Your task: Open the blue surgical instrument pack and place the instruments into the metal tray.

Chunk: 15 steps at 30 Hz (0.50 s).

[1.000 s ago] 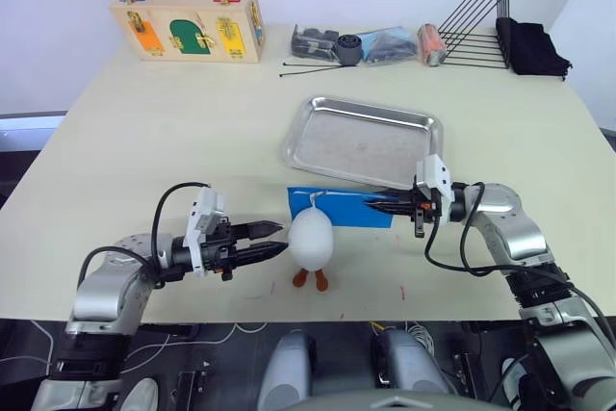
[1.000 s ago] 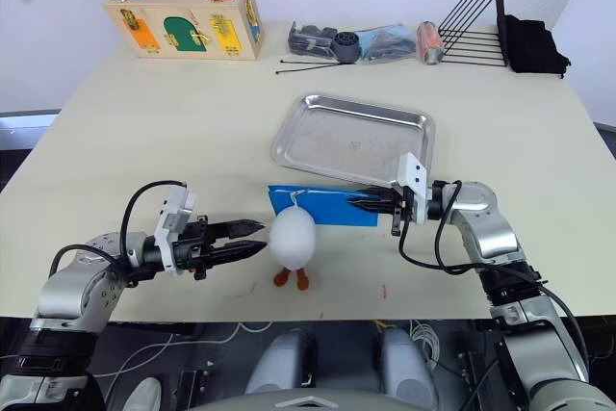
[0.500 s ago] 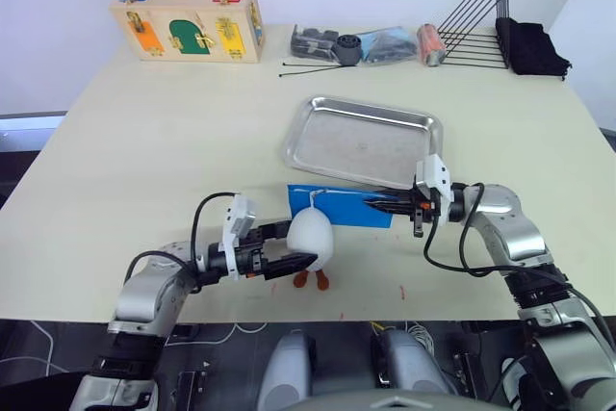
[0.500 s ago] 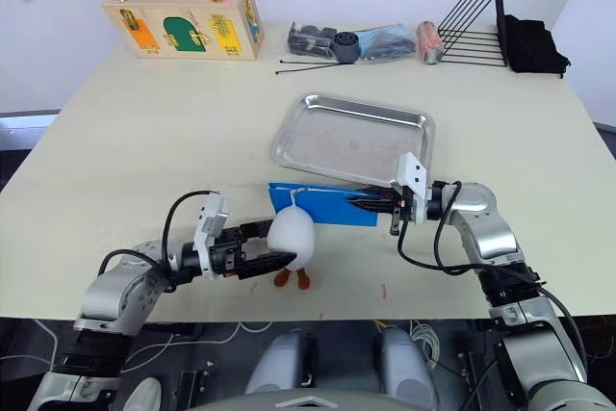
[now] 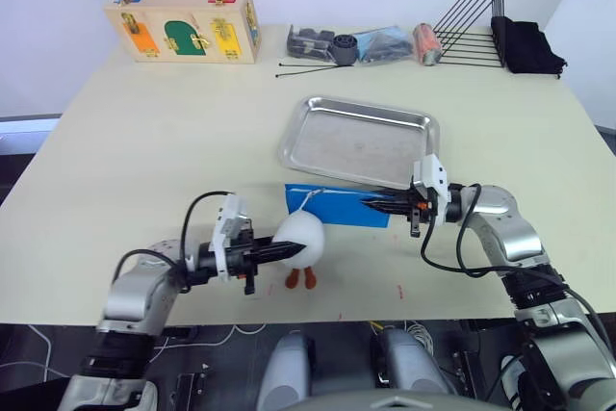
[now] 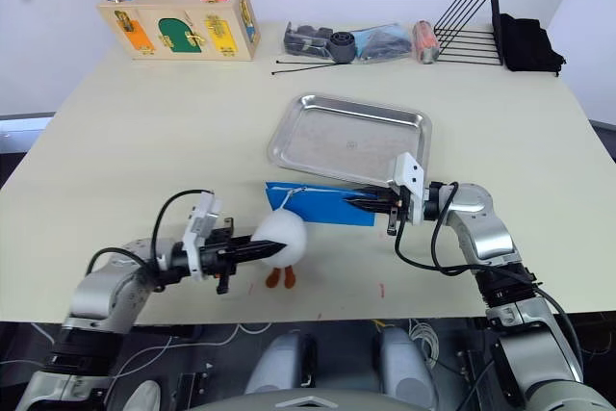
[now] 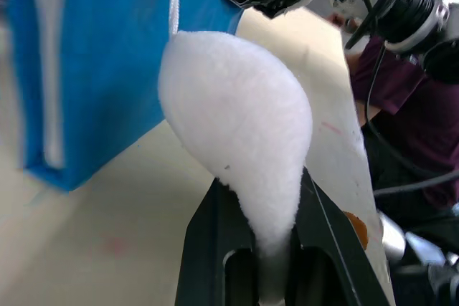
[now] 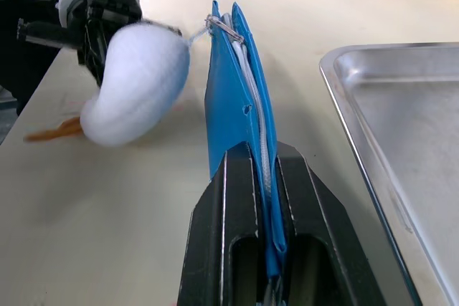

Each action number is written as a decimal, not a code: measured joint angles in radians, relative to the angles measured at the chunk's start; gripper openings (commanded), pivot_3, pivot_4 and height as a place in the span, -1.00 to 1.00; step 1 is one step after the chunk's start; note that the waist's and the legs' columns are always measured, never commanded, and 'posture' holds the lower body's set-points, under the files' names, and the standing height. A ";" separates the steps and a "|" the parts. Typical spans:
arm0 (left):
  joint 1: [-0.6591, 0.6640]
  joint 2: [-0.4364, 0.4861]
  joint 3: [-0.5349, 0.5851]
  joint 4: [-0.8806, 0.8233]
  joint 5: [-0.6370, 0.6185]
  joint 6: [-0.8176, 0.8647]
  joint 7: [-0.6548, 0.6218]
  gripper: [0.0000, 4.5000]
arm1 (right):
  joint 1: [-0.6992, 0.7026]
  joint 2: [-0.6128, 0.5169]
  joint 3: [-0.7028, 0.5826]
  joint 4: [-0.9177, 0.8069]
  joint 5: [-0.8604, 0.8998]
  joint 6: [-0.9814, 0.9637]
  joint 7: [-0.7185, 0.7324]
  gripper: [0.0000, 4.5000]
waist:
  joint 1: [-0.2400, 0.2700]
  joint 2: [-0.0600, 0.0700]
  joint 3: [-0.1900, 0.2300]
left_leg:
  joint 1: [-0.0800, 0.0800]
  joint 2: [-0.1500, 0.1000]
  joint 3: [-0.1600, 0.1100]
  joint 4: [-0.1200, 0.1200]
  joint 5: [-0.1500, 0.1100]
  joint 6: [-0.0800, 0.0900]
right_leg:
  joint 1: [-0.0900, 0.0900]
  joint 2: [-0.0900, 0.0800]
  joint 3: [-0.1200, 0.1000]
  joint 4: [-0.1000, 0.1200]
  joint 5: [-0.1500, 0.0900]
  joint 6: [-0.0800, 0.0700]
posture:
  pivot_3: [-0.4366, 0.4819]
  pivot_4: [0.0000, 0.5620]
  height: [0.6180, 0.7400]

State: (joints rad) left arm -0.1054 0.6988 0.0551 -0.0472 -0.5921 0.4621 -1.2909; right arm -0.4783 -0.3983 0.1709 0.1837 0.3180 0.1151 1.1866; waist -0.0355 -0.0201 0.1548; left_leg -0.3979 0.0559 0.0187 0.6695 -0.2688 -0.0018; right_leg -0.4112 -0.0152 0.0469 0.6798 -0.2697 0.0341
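The blue surgical instrument pack is held upright just in front of the metal tray, which holds nothing. My right gripper is shut on the pack's right edge. A white round pouch with orange feet is tied by a thin cord to the pack's left end. My left gripper is shut on this pouch, its fingers pinching the soft lower part. The instruments are hidden.
Along the far edge stand a wooden latch box, bags of dark parts, thin black rods, an orange roll, a black wire rack and a black cloth.
My left gripper slid right to the white pouch, its fingers open around it, then closed on it; the pouch now leans toward that gripper. The right arm stayed still.
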 measured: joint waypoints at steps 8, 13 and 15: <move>-0.052 0.144 0.068 0.176 0.061 -0.111 -0.063 -0.99 | 0.000 0.003 0.000 -0.004 0.001 0.011 0.000 -1.00 | -0.003 0.000 0.000 | 0.000 0.000 0.000 0.000 0.000 0.000 | 0.000 0.000 0.000 0.000 0.000 0.000 | -0.05 -0.47 1.00; -0.089 0.168 0.079 0.268 0.112 -0.203 -0.078 -0.99 | 0.000 0.007 0.002 -0.004 0.001 0.010 0.001 -1.00 | -0.004 0.000 0.000 | 0.000 0.000 0.000 0.000 0.000 0.000 | 0.000 0.000 0.000 0.000 0.000 0.000 | -0.05 -0.47 1.00; -0.098 0.173 0.079 0.280 0.130 -0.227 -0.076 -0.99 | 0.000 0.007 0.003 -0.004 0.001 0.009 0.000 -1.00 | -0.006 0.000 0.000 | 0.000 0.000 0.001 0.000 0.000 0.000 | 0.000 0.000 0.000 0.000 0.000 0.000 | -0.05 -0.47 1.00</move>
State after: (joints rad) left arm -0.2036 0.8719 0.1343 0.2326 -0.4626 0.2347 -1.3671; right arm -0.4781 -0.3909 0.1736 0.1796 0.3188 0.1240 1.1868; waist -0.0413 -0.0200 0.1548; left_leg -0.3978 0.0560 0.0193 0.6693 -0.2688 -0.0018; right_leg -0.4113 -0.0152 0.0470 0.6798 -0.2698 0.0341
